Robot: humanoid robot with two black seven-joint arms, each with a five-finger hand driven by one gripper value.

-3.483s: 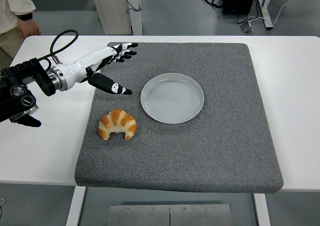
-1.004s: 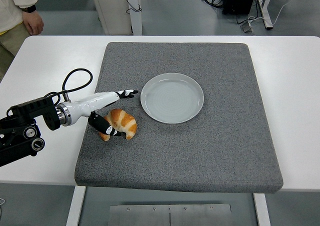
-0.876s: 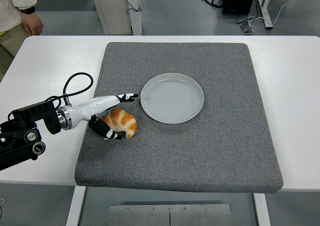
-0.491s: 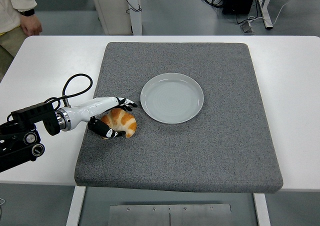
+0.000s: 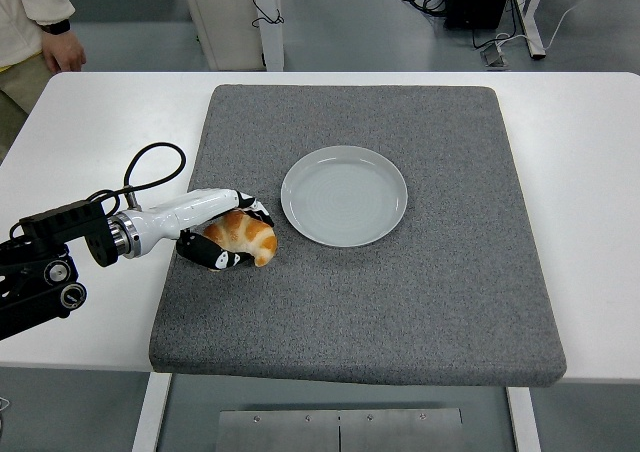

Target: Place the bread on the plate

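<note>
**Fingers wrap the croissant, and the grasp is on**

We see the left hand (image 5: 228, 234) down on the grey mat (image 5: 400, 302), and the change from a moment ago is clear: the upper fingers (image 5: 250, 206), which half a second back reached flat over the pastry towards the plate, now curl down around it, while the thumb presses in from the near side. We call that a hand clamped on the bread (image 5: 243, 235), a golden croissant lying on the mat just left of the plate (image 5: 345, 195), close to its rim but not on it. It has barely shifted from where it lay. We judge the grasp made and the lift not yet begun. The plate is empty and near, so we expect a short carry to the right. The right arm is nowhere in our view. A person (image 5: 35, 12) stands at the top left corner, well clear
</note>
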